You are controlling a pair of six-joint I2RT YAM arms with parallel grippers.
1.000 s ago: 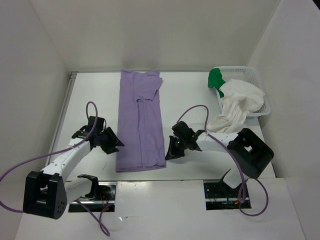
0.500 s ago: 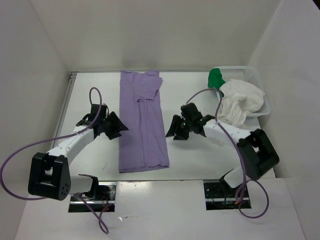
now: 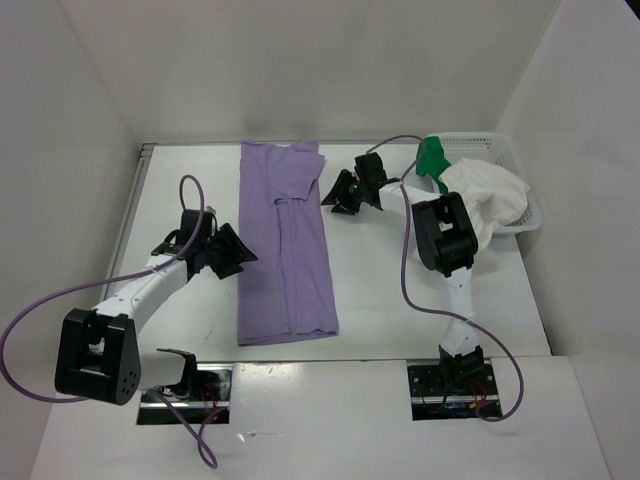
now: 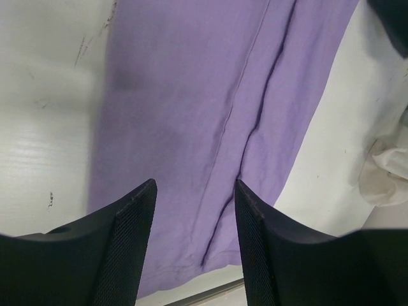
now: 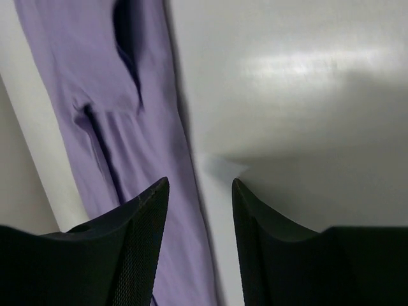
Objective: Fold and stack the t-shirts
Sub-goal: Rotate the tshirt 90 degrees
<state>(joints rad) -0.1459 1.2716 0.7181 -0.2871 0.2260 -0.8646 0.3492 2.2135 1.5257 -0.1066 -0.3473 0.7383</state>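
The lavender t-shirt (image 3: 285, 240) lies folded into a long narrow strip down the middle of the table, collar end at the back. My left gripper (image 3: 238, 256) is open at the strip's left edge, about halfway along. In the left wrist view the left gripper (image 4: 194, 185) hovers over the lavender t-shirt (image 4: 210, 95) with nothing between its fingers. My right gripper (image 3: 333, 197) is open beside the strip's upper right edge. Its wrist view has the right gripper (image 5: 201, 182) straddling that edge of the lavender t-shirt (image 5: 83, 76). The white t-shirt (image 3: 485, 200) and the green t-shirt (image 3: 432, 157) hang from the basket.
A white mesh basket (image 3: 500, 142) stands at the back right corner with both shirts spilling over its rim. White walls enclose the table (image 3: 380, 290) on three sides. The right arm's link (image 3: 445, 235) stretches across the right half, with purple cables looping off both arms.
The right gripper opened near the strip's lower right corner and swung far back to its upper right edge. The left gripper shifted slightly toward the strip, then stayed.
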